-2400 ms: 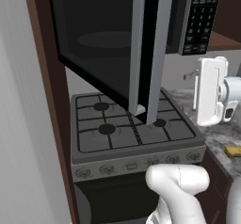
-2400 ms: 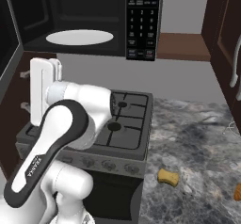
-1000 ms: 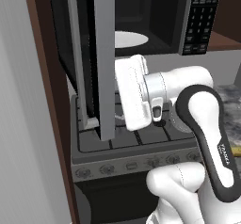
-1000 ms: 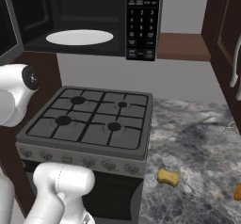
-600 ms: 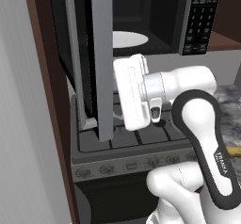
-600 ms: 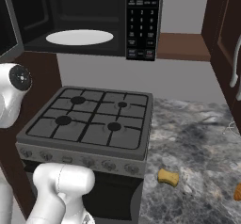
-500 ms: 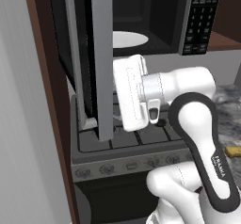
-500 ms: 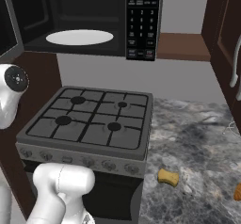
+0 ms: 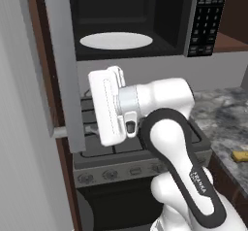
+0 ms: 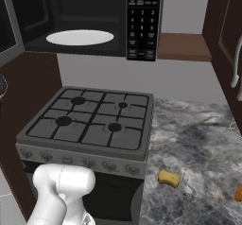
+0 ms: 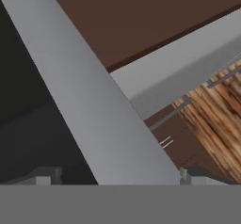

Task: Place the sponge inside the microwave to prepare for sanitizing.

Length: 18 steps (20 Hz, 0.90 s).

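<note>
The microwave (image 9: 121, 11) hangs above the stove with its black cavity exposed and the white round plate (image 9: 116, 41) inside. Its silver-framed door (image 9: 63, 65) is swung far out to the left. My gripper (image 9: 92, 121) points left at the door's lower free edge. In the hand view my gripper (image 11: 117, 178) is open, its fingertips (image 11: 44, 176) set wide apart with the door's silver edge (image 11: 108, 124) between them. The yellowish sponge (image 10: 168, 177) lies on the marbled counter right of the stove, far from my hand, also showing as the sponge (image 9: 240, 156) at the right edge.
The grey gas stove (image 10: 90, 120) sits right under the microwave (image 10: 142, 21). An orange item (image 10: 238, 193) lies at the counter's (image 10: 198, 139) right edge. Dark wood cabinets with a metal handle (image 10: 235, 54) stand on the right.
The microwave door has swung further out to the left, uncovering the cavity and plate. My hand has followed it leftward.
</note>
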Motion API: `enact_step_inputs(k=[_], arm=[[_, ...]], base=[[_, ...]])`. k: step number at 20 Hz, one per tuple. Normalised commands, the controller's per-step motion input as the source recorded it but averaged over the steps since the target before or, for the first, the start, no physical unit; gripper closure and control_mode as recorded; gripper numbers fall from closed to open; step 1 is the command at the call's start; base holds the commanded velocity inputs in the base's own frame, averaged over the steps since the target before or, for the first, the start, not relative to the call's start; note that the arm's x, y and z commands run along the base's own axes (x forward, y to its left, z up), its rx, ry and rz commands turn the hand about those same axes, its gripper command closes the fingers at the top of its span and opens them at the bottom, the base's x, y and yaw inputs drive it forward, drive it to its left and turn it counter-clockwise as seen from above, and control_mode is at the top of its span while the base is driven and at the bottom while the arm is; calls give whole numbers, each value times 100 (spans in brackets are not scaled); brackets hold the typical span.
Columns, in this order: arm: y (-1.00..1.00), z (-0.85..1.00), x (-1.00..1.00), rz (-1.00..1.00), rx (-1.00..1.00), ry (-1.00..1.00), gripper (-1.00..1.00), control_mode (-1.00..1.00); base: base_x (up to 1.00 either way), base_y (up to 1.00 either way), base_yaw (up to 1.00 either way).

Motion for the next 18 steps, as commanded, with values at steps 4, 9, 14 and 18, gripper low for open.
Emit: enact_step_inputs(k=[4,9,14,18], arm=[[1,1,0,0,0,0,-100,-100],[-24,10,0,0,-8,0,-100,-100],[-61,14,2,0,-23,-8,-100,-100],[-55,0,14,3,-35,-25,-100,-100]], base=[[0,0,0],[0,0,0],[0,0,0],[0,0,0]])
